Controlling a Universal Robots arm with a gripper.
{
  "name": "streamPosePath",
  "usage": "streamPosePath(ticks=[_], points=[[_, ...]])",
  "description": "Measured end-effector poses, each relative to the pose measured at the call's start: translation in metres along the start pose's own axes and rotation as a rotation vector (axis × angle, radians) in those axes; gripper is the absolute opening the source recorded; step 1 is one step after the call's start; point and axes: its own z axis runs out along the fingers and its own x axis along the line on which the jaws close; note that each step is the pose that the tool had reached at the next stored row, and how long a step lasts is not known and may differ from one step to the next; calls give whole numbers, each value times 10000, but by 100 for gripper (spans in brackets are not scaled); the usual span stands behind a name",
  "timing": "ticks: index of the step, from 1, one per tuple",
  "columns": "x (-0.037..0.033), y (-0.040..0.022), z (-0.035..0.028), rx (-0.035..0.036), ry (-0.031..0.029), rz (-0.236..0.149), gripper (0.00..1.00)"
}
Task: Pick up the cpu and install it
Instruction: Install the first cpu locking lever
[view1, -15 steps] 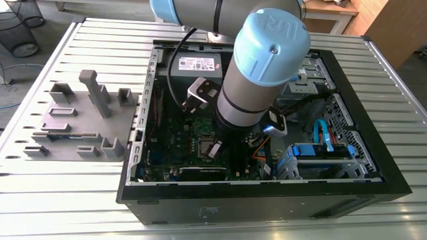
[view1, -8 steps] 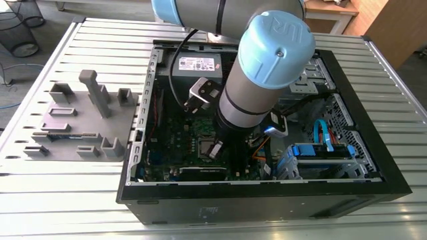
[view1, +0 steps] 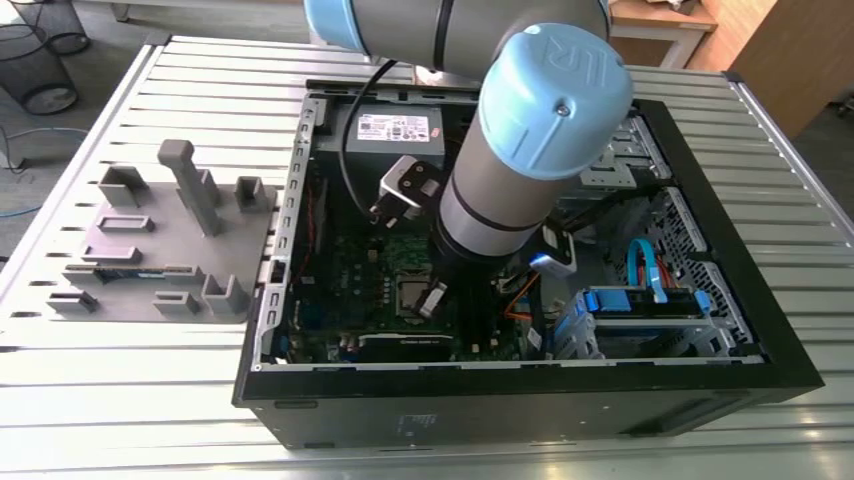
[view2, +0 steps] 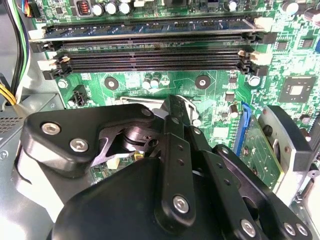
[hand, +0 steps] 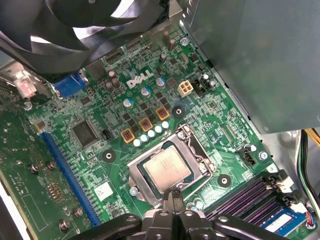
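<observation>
Resting in its socket (hand: 194, 146), the cpu (hand: 166, 167) lies beside the end effector (hand: 173, 196).

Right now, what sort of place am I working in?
Probably a robotics lab bench: an open computer case on a slatted metal table, a grey parts fixture beside it.

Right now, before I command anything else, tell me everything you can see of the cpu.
The cpu is a small flat square chip with a dull silver metal top, faintly printed. In the first wrist view it lies flat inside the silver socket frame on the green motherboard, its edges parallel to the frame's. The end effector has its fingertips together at one edge of the chip; whether they touch it I cannot tell. Nothing else lies on it.
</observation>
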Motion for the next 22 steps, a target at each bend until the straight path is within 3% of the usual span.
streamPosePath(ticks=[3,22], points=[[-21,-35,16,-3,18,-112,11],[-13,-108,93,-17,66,-422,11]])
